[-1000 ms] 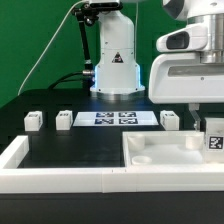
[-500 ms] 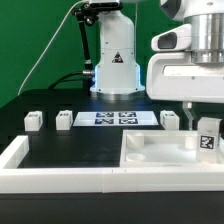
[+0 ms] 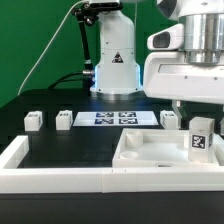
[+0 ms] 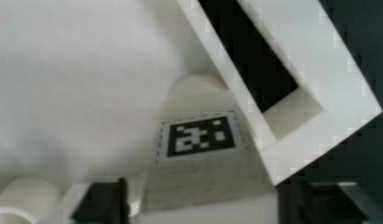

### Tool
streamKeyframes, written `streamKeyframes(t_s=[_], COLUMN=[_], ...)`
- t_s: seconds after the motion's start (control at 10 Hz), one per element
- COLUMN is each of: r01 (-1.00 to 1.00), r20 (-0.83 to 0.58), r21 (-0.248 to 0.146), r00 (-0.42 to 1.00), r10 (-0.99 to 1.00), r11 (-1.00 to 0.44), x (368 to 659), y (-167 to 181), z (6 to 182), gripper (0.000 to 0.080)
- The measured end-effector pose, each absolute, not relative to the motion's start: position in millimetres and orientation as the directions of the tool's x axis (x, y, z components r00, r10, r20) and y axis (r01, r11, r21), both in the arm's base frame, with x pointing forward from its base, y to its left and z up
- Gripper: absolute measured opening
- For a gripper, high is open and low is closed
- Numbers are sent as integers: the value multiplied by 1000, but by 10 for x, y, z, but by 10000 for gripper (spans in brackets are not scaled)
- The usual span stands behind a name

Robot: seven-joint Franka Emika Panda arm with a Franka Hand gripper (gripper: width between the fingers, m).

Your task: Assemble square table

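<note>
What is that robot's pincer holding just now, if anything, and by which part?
Nothing. The pincer seems to straddle the tagged leg on the square table top, but its fingers are open and do not grip it.

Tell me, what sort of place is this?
Probably a robotics lab bench: a white robot arm over a black table, a tray-like square top and small legs carrying printed tags, and a flat marker board.

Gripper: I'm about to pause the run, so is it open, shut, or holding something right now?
Gripper: open, with a finger on each side of the tagged leg and a gap at both; holding nothing.
</note>
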State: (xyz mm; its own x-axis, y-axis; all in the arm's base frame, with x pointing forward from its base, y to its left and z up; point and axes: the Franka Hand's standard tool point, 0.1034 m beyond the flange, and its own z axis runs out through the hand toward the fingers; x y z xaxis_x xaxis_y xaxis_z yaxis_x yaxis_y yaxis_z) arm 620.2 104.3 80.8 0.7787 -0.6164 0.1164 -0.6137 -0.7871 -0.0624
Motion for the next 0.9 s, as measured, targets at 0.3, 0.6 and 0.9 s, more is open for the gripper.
streamKeyframes(t_s=[0.3,0.6,0.9], r01=[-403,-301,-300], r20=[136,144,143], r21=[-53,-42,-40], r00=[904,942,942], r10=[-406,-303,-303], r11=[-914,-953,-953], x=[6202,6161,6154], y=[1133,1128,1127], z=[1006,1019,1005], gripper=[644,649,649])
